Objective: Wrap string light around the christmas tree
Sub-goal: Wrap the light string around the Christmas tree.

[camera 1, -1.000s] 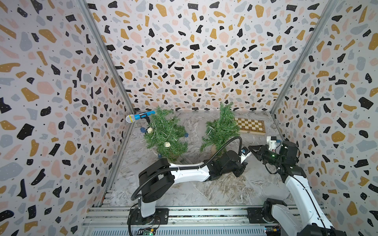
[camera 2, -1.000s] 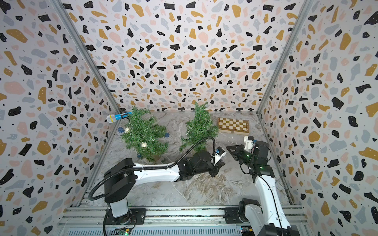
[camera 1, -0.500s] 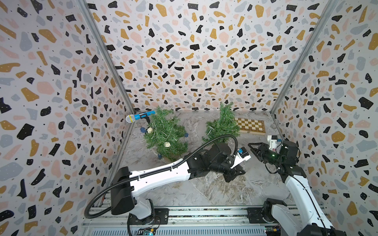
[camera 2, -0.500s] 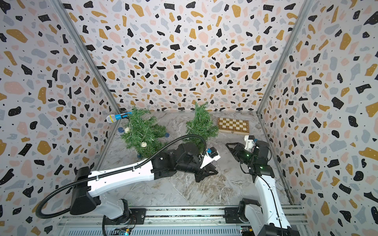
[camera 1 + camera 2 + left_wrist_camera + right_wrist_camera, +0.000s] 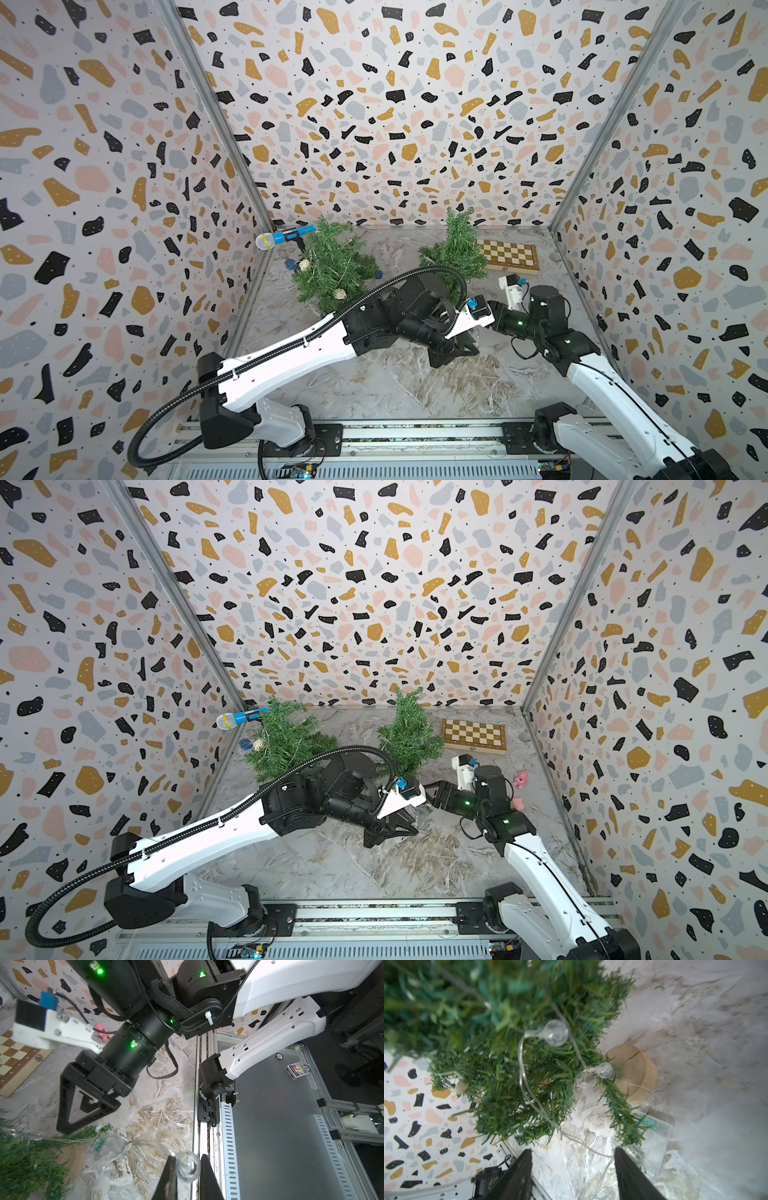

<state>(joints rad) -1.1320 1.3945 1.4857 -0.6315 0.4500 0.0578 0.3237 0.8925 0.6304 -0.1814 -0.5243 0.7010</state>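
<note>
One marbled grey counter (image 5: 374, 386) is noted, bearing the small green artificial christmas tree (image 5: 453, 253). The right end effector (image 5: 573, 1152) stands open near its lower branches. The left end effector (image 5: 188, 1159) is closed on a clear bulb of the transparent-wire string light (image 5: 556, 1032), which is draped across those branches.

Base of the christmas tree (image 5: 455, 249), hidden behind the left arm (image 5: 395, 320) in both top views

green christmas tree (image 5: 455, 249); seemingly clear string light (image 5: 188, 1165); brown-checked board (image 5: 507, 255)
</note>
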